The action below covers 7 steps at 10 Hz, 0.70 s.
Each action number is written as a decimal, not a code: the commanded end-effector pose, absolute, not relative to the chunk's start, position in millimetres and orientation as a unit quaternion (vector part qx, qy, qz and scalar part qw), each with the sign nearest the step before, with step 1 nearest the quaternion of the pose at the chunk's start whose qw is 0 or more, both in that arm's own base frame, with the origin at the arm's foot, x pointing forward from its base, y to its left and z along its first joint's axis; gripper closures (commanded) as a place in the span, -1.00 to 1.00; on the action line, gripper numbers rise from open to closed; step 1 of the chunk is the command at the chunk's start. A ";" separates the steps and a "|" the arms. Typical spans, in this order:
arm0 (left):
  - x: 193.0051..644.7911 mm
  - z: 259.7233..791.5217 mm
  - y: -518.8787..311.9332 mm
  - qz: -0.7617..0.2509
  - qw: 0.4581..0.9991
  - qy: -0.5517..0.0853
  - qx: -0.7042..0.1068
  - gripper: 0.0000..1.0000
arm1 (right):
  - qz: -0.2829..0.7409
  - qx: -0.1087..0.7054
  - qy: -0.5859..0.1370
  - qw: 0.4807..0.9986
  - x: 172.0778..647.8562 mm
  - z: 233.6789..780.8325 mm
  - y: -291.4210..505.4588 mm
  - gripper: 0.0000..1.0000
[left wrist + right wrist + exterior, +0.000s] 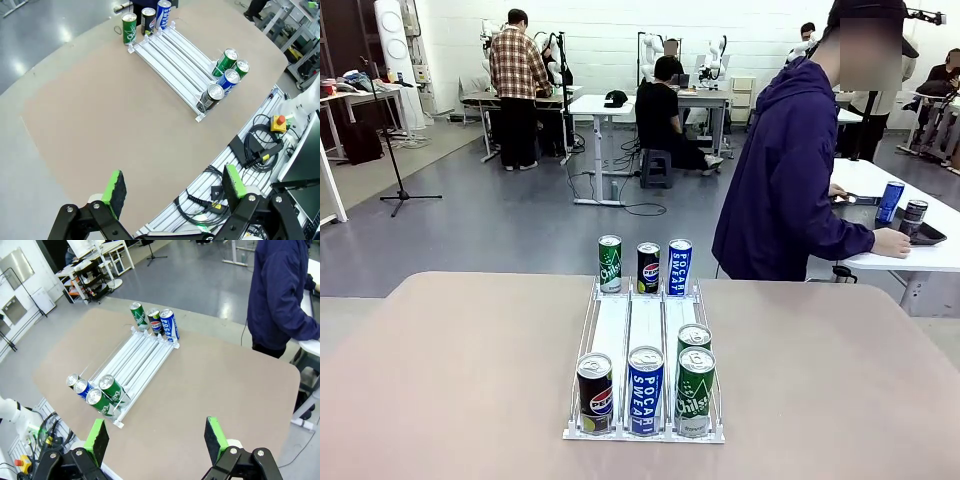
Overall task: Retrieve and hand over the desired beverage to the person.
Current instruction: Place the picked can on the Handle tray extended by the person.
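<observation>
Your left gripper [172,192] is spread wide with nothing between the green pads, hovering above the near edge of the beige rounded-corner counter [115,120]. Your right gripper [156,437] is the same: jaws apart, empty, above the counter's near side. Out from there you've got the white three-lane wire can rack [645,335] sitting mid-counter, lanes running from the robot's side toward the far edge. Near end of the rack, in the front view: black Pepsi can [595,392] in the left lane, blue Pocari Sweat can [646,390] in the middle, green Chilsung can [695,391] in the right lane with a second green can [694,340] right behind it, touching or nearly so. At the far end, three more cans stand upright in a row just past the rack: green Chilsung can [610,264] left, black Pepsi can [648,267] centre, blue Pocari Sweat can [680,267] right. All cans upright, none in either gripper. The person in the dark navy-purple hooded jacket [785,180] stands beyond the far right corner of the counter, turned away toward a white side table [910,235], hand resting on it near two cans on a dark tray.
</observation>
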<state>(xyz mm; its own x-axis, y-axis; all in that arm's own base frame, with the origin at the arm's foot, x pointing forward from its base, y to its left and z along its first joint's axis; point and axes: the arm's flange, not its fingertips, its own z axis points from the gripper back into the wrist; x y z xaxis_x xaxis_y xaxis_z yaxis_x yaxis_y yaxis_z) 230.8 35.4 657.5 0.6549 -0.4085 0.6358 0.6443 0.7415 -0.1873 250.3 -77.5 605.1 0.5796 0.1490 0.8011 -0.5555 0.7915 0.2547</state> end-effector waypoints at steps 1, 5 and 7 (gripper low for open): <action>232.3 659.5 34.4 -0.298 0.887 -0.290 -0.201 -1.00 | 0.213 0.262 -0.409 0.847 252.5 604.3 -76.5 -1.00; 232.3 659.5 34.4 -0.298 0.887 -0.290 -0.201 -1.00 | 0.213 0.262 -0.409 0.847 252.5 604.3 -76.5 -1.00; 232.3 659.5 34.4 -0.298 0.887 -0.290 -0.201 -1.00 | 0.213 0.262 -0.409 0.847 252.5 604.3 -76.5 -1.00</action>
<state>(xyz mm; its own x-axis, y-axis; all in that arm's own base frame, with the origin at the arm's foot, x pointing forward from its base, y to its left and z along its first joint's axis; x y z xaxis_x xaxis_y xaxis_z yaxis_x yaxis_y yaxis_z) 230.8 35.4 657.5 0.6549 -0.4085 0.6358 0.6443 0.7415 -0.1873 250.3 -77.5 605.1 0.5796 0.1490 0.8011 -0.5555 0.7915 0.2547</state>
